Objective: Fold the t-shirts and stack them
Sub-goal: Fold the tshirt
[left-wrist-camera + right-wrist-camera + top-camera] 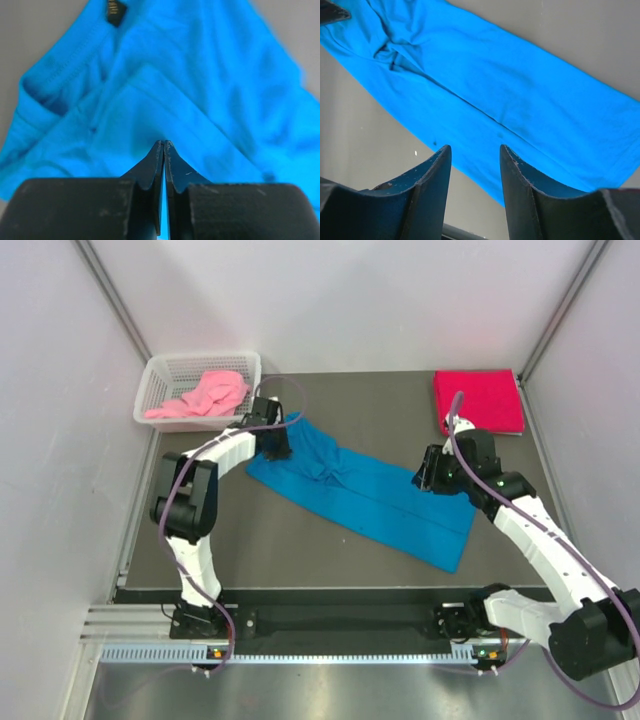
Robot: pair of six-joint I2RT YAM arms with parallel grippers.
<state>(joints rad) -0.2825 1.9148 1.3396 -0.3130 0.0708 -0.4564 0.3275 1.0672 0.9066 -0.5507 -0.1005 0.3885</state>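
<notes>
Cloth first: the blue t-shirt (370,502) lies on the dark counter (350,400) as a long narrow band, its sides folded in lengthwise; it runs from its collar end at the far left to its hem at the near right. A crimson t-shirt (478,400) sits folded in the far right corner, well apart from it; a pink t-shirt (205,395) lies crumpled in the white mesh basket (160,368) at the far left.

The left jaws sit at the collar end, clenched tip to tip on the pointed edge of a folded flap, near the dark collar label (115,11); whether any cloth is caught between them I cannot tell. The right jaws hang released above the band's far edge toward the hem, with nothing between them.

My reading is that a crosswise fold comes next, and several things could spoil it. If the left jaws pinch only the top layer, lifting would peel the flap open; if they hold nothing, they would rise empty. A pull from the left alone, with the right side unheld, would likely drag the band askew across the counter. The bunched wrinkles (322,468) near the collar could be pressed into the fold, leaving a lumpy bundle that sits badly on the crimson one.
</notes>
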